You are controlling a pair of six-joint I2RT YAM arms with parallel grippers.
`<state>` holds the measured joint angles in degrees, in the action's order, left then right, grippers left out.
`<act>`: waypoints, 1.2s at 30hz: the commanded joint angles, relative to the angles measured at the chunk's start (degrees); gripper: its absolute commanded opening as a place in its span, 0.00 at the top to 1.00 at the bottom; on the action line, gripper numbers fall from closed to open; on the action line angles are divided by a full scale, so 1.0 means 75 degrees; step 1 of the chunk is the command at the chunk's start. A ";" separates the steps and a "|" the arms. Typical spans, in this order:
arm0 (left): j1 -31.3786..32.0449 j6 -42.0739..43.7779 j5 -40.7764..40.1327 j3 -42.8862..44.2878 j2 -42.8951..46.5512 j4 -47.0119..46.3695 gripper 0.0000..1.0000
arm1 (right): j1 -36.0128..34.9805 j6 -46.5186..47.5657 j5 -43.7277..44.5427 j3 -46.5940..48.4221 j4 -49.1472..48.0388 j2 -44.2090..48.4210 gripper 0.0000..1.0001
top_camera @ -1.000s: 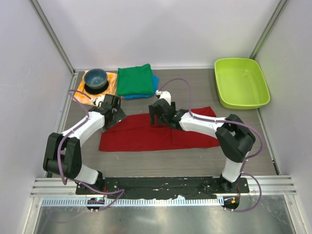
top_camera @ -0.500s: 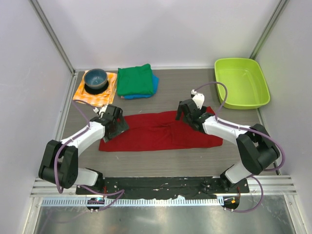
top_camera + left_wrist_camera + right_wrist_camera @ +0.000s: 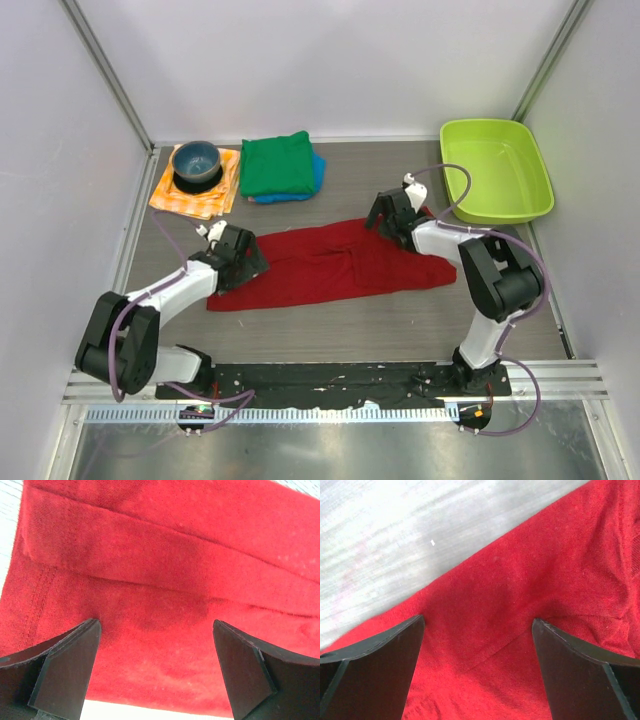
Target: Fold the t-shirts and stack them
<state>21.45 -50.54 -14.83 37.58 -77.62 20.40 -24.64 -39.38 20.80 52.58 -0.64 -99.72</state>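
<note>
On the worktop [image 3: 350,330]: you have the red t-shirt [image 3: 330,265] lying across the middle as a long band, slanted so that its left end is nearer the arm bases than its right.
Far edge: the green t-shirt [image 3: 277,163] sits folded on top of the blue t-shirt [image 3: 318,172] (only a strip of blue shows along the right side).
Left fingers [image 3: 65,675]: spread wide and pressed on the left end of the red cloth, with nothing caught between them.
Right fingers [image 3: 375,670]: also spread wide, over the far right corner where the red edge meets bare wood. They hold nothing.
Done so far: two of your three shirts look folded and stacked. The red one seems already narrowed lengthwise, judging by the layered edge in the left wrist view.
Left to do: as I read it, you have to fold the red band crosswise into a packet about the shape of the green one, then carry it onto the pile.
Step in hand: sliding and turning the band on the worktop with open fingers pressed on it.
Bystanders: the bowl [image 3: 196,162] on its checked cloth [image 3: 200,195] and the lime tub [image 3: 495,168] play no part.
</note>
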 commanded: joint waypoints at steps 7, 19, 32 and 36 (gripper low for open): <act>0.1240 -0.1088 0.0161 -0.1085 0.0670 -0.0224 0.00 | 0.0204 0.1159 -0.1177 0.2643 0.0495 -0.2262 0.05; 0.3700 -0.2143 -0.0249 0.0435 -0.1426 -0.0997 0.00 | 0.0262 0.2660 -0.2656 0.6909 0.2171 -0.4620 0.03; 0.6185 -0.2776 -0.0494 0.1808 -0.2190 -0.0717 0.00 | 0.0403 0.3023 -0.2797 0.9150 0.3215 -0.5009 0.02; 0.6947 -0.2287 -0.0846 0.2953 -0.1826 -0.0191 0.00 | 0.0380 0.3000 -0.2457 0.8695 0.3157 -0.4108 0.02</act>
<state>68.49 -68.64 -21.52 52.03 -93.69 14.04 -21.93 -17.78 0.43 119.04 21.98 -140.46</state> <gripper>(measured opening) 0.996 0.982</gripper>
